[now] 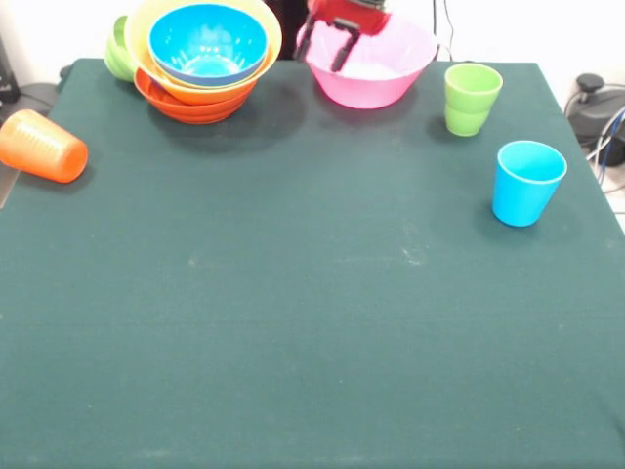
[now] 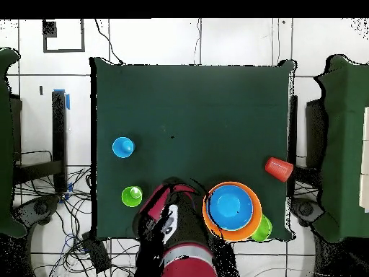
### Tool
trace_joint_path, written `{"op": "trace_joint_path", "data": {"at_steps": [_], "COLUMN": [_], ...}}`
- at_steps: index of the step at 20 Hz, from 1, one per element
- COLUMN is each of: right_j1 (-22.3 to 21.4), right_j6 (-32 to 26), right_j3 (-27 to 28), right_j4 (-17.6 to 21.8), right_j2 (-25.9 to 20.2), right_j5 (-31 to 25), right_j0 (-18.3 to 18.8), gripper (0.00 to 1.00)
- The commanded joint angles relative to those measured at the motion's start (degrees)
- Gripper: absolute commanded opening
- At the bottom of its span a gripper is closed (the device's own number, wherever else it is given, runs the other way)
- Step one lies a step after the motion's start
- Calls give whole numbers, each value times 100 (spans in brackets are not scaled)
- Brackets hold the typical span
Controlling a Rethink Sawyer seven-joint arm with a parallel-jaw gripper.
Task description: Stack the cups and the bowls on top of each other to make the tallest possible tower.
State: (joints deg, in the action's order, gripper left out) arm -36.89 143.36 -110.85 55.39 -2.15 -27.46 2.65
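A red and black robot arm reaches over a dark green table scattered with bright plastic tableware. Its gripper hangs above the large pink bowl at the table's far edge, 2 dark fingers spread apart with nothing between them; from the front they show against the bowl's inside, and whether they touch it cannot be told.

To the left in the front view stands the tower so far: a blue bowl nested in a yellow-orange bowl, which sits in a red-orange bowl. A lime green cup peeks from behind the pile's left side, touching or nearly touching it.

The other 3 cups are scattered apart from the pile. The orange cup lies on its side at the table's left edge. The lime green cup stands upright just right of the pink bowl, mouth up. The light blue cup stands upright nearer the camera, close to the right edge.

From overhead, the arm covers the pink bowl almost entirely, with the nested bowls beside it and the 2 upright cups on its other side.
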Motion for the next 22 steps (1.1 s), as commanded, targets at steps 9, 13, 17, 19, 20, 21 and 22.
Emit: {"op": "trace_joint_path", "data": {"at_steps": [9, 13, 17, 19, 20, 21, 22], "right_j1": [149, 34, 27, 28, 27, 8, -8], "right_j6": [-826, 51, 93, -40, -85, -123, -74], "right_j3": [137, 266, 303, 310, 317, 328, 323], "right_j4": [-332, -196, -256, -301, -332, -347, -363], "right_j2": [-1791, -1227, -1076, -1095, -1106, -1104, -1086], "right_j5": [146, 98, 102, 93, 77, 47, 102], "right_j0": [997, 428, 307, 347, 369, 370, 371], "gripper": [100, 100, 100, 100, 100, 100, 100]}}
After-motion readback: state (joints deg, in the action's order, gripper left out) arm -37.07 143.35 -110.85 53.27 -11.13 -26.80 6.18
